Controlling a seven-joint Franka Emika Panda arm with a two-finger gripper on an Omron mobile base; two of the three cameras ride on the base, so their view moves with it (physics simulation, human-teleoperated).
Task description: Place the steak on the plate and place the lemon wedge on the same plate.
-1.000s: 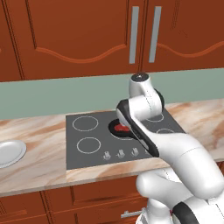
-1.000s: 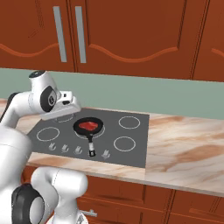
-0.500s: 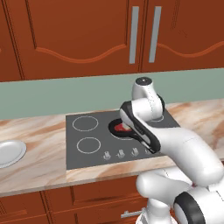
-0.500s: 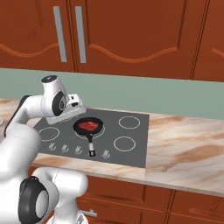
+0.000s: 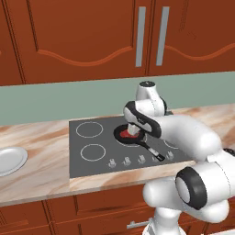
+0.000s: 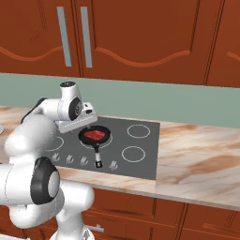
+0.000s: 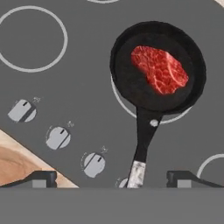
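On the marble counter's cooktop, the arm has swung in over the pan; gripper fingers spread wide, steak at one o'clock, pickup imminent.

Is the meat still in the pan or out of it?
In. The steak lies flat inside the black pan on the stove, and the open tool hangs above it.
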